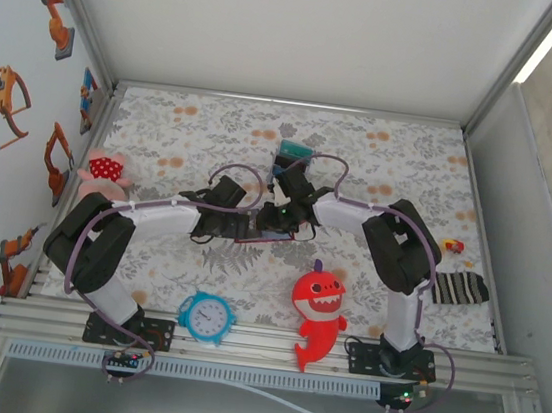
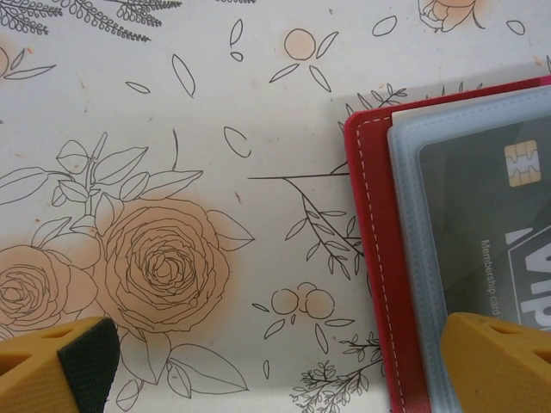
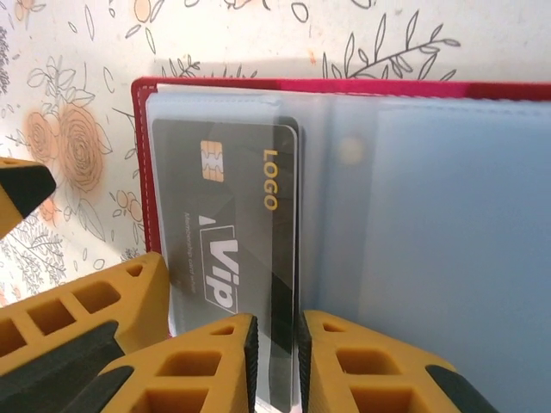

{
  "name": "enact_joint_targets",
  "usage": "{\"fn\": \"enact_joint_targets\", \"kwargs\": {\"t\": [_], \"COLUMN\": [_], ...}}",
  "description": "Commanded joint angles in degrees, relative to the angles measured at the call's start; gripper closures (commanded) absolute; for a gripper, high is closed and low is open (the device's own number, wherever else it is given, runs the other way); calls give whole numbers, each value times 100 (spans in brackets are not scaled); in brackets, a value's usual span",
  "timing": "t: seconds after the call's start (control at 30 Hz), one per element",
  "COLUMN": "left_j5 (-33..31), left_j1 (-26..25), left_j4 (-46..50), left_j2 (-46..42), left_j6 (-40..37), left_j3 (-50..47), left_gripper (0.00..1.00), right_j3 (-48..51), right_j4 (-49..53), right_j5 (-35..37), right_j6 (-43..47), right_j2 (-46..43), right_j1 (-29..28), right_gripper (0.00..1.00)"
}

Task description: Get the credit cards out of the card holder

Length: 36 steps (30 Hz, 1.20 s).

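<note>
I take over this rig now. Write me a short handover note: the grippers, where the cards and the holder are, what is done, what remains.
Left gripper: open wide, one finger over the edge of the card holder.
Right gripper: closing on the lower edge of the dark card, which sits in a clear sleeve.
Holder: lying open, mid-table.
Done: a teal card lies on the table beyond the holder.
Left: pull the dark card out, then check the other sleeves.

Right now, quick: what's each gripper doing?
Left gripper: open, holding nothing.
Right gripper: fingers closing on the dark card, which sits in the holder.
</note>
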<state>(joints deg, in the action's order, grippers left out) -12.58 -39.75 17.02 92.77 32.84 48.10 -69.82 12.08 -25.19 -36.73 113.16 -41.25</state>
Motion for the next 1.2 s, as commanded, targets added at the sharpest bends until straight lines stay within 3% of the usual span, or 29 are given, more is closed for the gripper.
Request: {"fn": "enact_joint_targets", "kwargs": {"t": [0.0, 0.37, 0.6, 0.97, 1.17], "left_j5": [3, -43, -52, -47, -43], "left_j1": [-48, -46, -53, -57, -51], "left_j4": [169, 206, 212, 223, 240], "left_j2": [108, 100, 115, 136, 149], "left_j6": [86, 83, 92, 91, 75], "left_j3": [-37, -11, 7, 5, 57], "left_gripper": [3, 3, 3, 3, 3], "right_j3": [69, 256, 315, 555, 583], "right_j4": [-210, -332, -487, -1127, -1165], "right_j5": [-162, -198, -318, -803, -819], "right_j6": [-124, -193, -255, -561, -607], "right_j2": [83, 114, 83, 127, 145], "right_j1": [20, 83, 81, 100, 100], "right_gripper": [81, 81, 88, 85, 92]}}
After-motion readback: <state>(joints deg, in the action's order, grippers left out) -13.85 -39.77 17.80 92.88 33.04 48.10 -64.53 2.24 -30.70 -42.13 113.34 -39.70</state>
